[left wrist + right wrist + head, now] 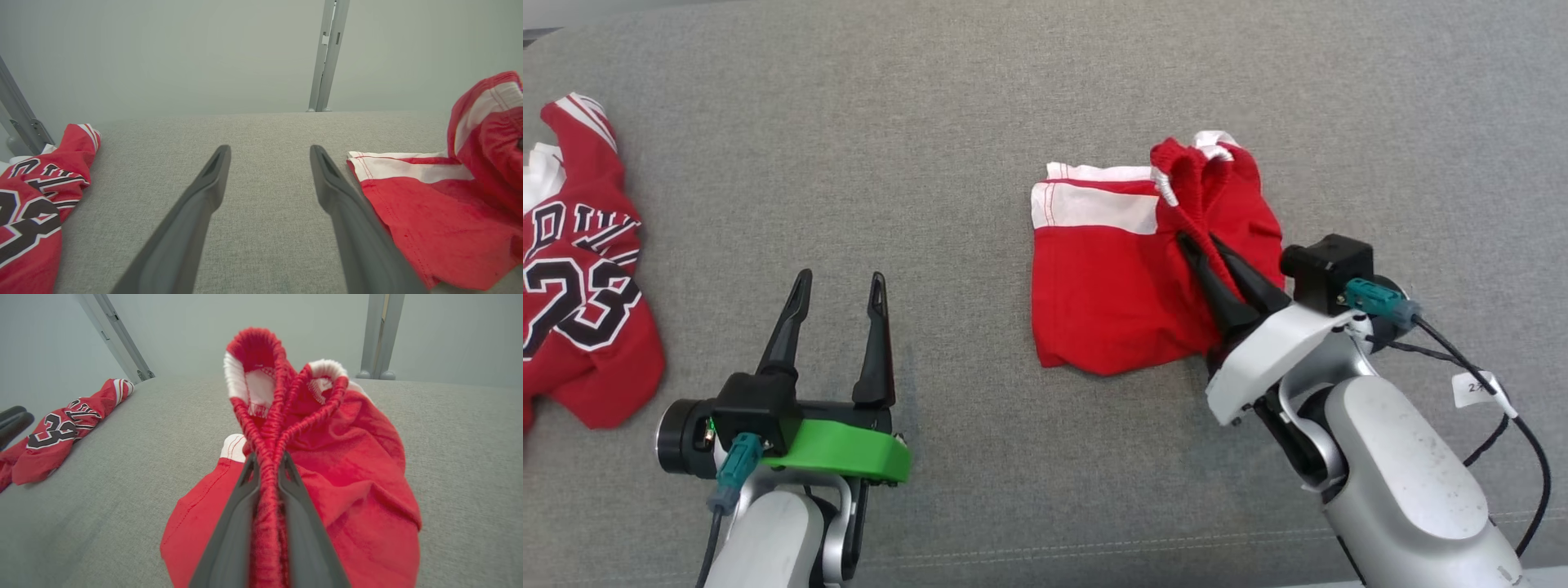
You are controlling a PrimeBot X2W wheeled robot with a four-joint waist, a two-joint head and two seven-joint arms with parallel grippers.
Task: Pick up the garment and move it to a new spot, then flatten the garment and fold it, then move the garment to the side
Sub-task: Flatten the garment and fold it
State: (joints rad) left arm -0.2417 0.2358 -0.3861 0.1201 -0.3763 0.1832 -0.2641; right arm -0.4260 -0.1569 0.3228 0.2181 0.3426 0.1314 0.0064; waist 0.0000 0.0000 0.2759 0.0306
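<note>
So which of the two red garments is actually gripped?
The red shorts with the white stripe: the right gripper is shut on their elastic waistband. The numbered jersey lies apart, untouched, at the far left.

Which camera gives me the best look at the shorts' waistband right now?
Right wrist view: the elastic waistband stands close up, bunched and pinched between the jaws of the right gripper. Head view shows it smaller, from above. Left wrist view catches the shorts at its edge, the band unclear.
</note>
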